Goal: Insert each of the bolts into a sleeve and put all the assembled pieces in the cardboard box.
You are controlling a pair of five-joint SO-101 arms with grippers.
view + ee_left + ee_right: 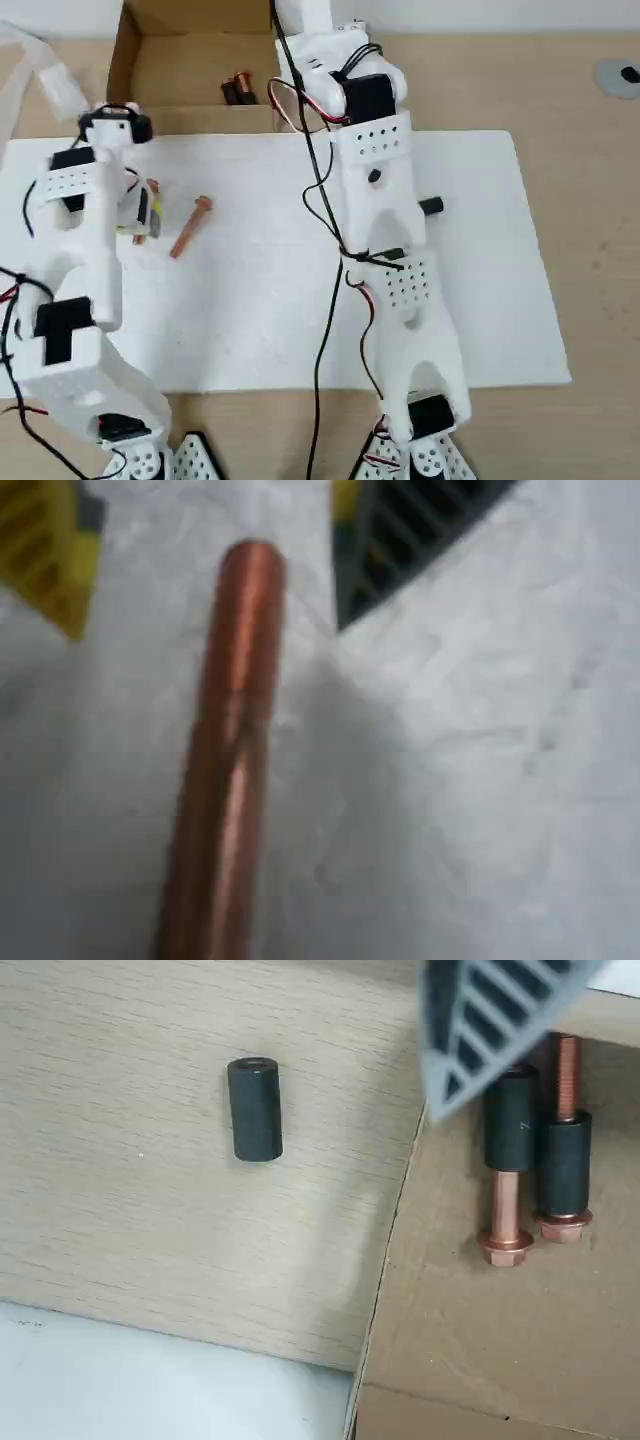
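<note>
Status of the left tool [205,620]: released. In the left wrist view we see its two fingers [45,565] standing apart at the top of the frame, one in the upper left corner and one right of centre. A copper bolt [225,770] lies between them. White shows on each side of the shaft, so we read neither finger as touching it. The bolt rests on the white foam sheet [480,780] and runs from the top centre down to the lower left edge of the frame.

In the high view this tool sits at the left of the frame, over the left part of the sheet. Copper ends show just above and below it. A second bolt [190,227] lies bare on the sheet just to the right. It is tilted, with its head toward the top of the frame, and is apart from the tool.

Status of the right tool [490,1030]: we cannot tell whether it is released or clenched. In the right wrist view it hangs in the upper right of the frame, over the edge of the cardboard box [480,1360].

Two assembled pieces [512,1120] lie side by side on the box floor at the right of that frame. Each is a copper bolt through a black sleeve, head toward the bottom of the frame. A loose sleeve [255,1110] lies on the wooden worktop [120,1210] outside the box, left of centre in the upper part of the frame.

In the high view a second sleeve [431,206] lies on the sheet at the right edge of the right arm, right of centre.
</note>
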